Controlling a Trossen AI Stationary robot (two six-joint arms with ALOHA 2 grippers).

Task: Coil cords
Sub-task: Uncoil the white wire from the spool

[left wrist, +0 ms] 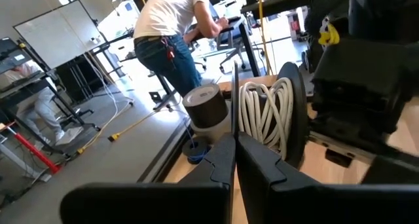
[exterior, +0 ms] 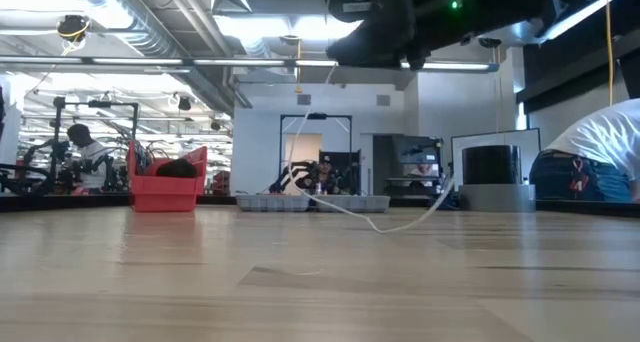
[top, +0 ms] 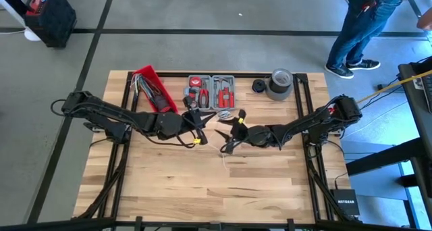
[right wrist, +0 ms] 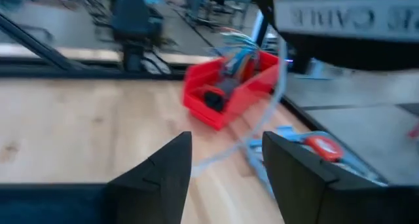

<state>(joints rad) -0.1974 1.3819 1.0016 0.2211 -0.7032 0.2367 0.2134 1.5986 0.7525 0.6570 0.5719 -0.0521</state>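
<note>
Both arms meet over the middle of the worktop (top: 169, 184), nearer its far edge. The left claw (top: 204, 116) has its fingers (left wrist: 226, 162) pressed together. Just past them, a white cord (left wrist: 265, 112) sits wound in loops on a black reel they hold, and the right claw's fingers (right wrist: 167, 168) are spread apart. A strand of the white cord also hangs down and trails across the worktop away from the grey tray (top: 211, 90) at the far edge. A red bin (top: 154, 89) stands left of the tray, and a tape roll (top: 279, 84) to its right.
</note>
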